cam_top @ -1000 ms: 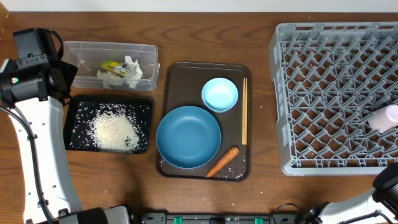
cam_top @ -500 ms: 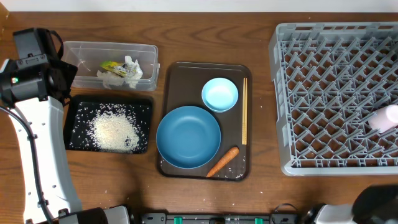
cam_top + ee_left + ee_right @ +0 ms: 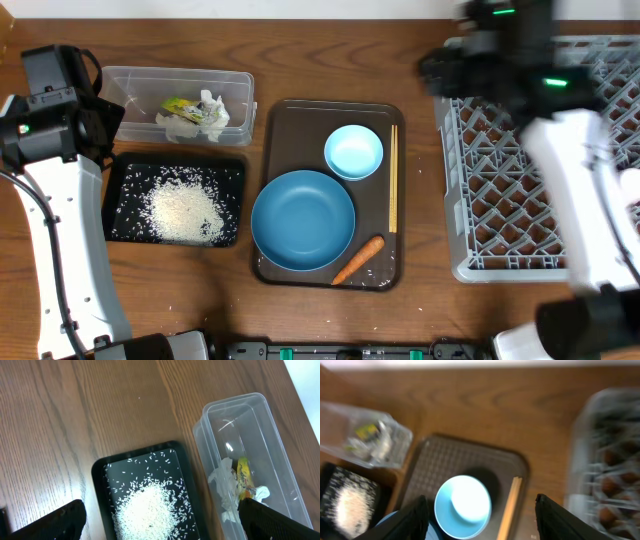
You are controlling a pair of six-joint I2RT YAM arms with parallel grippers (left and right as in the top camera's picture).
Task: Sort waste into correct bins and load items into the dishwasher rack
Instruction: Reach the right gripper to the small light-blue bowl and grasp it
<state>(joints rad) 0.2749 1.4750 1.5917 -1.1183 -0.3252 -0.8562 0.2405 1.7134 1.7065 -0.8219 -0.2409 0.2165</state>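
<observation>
My left gripper [image 3: 162,525] is open and empty, held high near the black tray [image 3: 100,485] of rice [image 3: 147,510], beside the clear tub [image 3: 235,425] that holds a yellow-green wrapper [image 3: 243,477] and paper wads [image 3: 222,485]. My right gripper [image 3: 487,520] is open and empty, by the rack's far left corner, facing the light-blue bowl [image 3: 465,505] and chopsticks [image 3: 507,510]; its view is blurred. Overhead, the blue plate [image 3: 303,220], bowl [image 3: 353,152], chopsticks [image 3: 393,190] and carrot [image 3: 358,260] lie on the brown serving tray [image 3: 290,130]. The right arm [image 3: 500,50] reaches over the grey rack [image 3: 490,200].
The clear tub [image 3: 135,80] and black tray [image 3: 125,175] sit side by side at the left, just right of the left arm [image 3: 50,100]. A few rice grains lie on the wood near the front edge. The right arm hides part of the rack's right side.
The right arm has swung from the bottom right edge up into view, now blurred over the rack's far left corner. The left arm and all objects are unmoved.
</observation>
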